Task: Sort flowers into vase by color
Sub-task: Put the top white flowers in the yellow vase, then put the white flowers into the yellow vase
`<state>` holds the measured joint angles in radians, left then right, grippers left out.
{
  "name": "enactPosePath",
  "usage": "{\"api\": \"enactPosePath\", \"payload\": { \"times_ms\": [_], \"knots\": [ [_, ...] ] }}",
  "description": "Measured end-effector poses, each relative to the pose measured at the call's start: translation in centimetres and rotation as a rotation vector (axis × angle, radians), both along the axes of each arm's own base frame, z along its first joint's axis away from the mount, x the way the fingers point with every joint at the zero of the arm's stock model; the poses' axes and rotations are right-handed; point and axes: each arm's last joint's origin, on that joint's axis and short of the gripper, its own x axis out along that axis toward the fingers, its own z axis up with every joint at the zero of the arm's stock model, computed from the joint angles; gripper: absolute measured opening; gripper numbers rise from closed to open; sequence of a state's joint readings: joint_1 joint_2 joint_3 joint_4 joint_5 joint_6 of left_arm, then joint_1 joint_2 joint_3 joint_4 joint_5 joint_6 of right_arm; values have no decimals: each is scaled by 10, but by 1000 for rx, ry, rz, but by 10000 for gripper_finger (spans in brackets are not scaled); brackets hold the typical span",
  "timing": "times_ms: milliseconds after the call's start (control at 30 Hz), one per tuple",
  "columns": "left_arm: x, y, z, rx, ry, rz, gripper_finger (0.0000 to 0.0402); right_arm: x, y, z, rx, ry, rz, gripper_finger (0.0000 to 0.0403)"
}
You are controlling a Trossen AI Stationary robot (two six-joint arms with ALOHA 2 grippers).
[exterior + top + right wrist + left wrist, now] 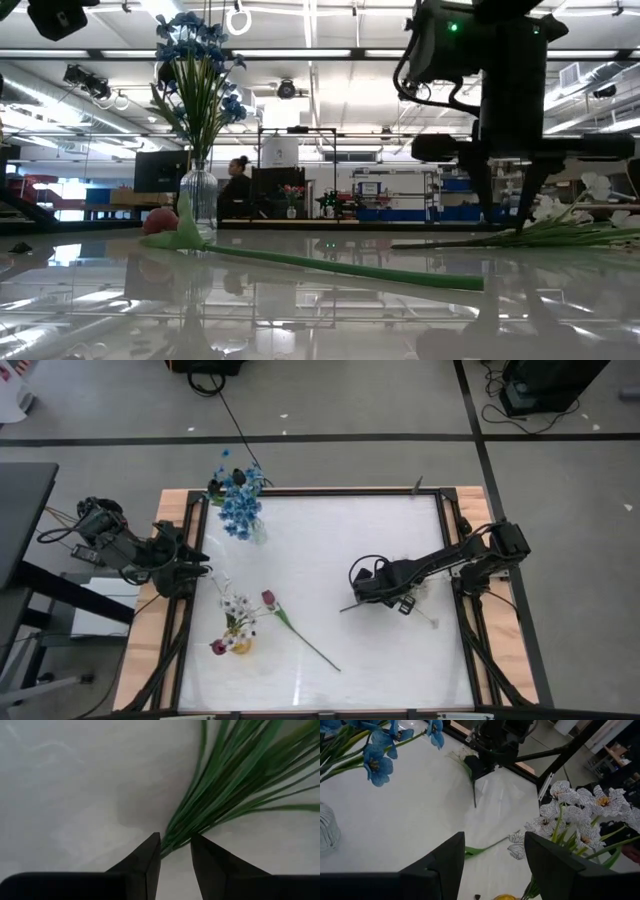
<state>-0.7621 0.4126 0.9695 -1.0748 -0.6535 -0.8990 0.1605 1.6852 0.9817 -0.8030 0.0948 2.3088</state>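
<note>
Writing: I read none; my right gripper (175, 851) is closing on the white spray's stems (220, 785) on the surface (330, 550); left gripper (492, 862) parted.

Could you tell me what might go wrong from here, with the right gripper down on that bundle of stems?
The right gripper closes on the white spray's stems partway up, so the thin bundle may splay or slip when lifted. The loose pink tulip lies across the table between it and the vases, and a dragged stem could sweep it.
</note>
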Motion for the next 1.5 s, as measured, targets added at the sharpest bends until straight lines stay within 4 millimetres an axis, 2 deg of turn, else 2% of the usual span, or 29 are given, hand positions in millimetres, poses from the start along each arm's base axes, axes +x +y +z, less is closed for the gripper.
{"api": "enactPosePath", "payload": {
  "times_ms": [400,500,667,767,900,1033,1267,1500],
  "knots": [
    [0,1,0,39,-7,20,210,-10,-4,-21,33,13,3,109],
    [0,1,0,37,-7,20,210,-8,-4,-20,11,7,80,83],
    [0,2,0,18,-19,62,210,2,-4,-13,-68,-24,260,14],
    [0,2,1,2,-26,80,210,15,-4,-4,-147,-85,396,17],
    [2,0,6,-33,-74,78,210,34,-3,14,-258,-189,552,16],
    [11,-9,22,-29,-198,22,210,55,1,40,-383,-298,655,6],
    [28,-25,32,-35,-255,15,210,84,14,107,-707,-406,792,7],
    [47,-42,34,-49,-253,26,210,95,16,183,-1063,-367,864,7]
  ]
}}
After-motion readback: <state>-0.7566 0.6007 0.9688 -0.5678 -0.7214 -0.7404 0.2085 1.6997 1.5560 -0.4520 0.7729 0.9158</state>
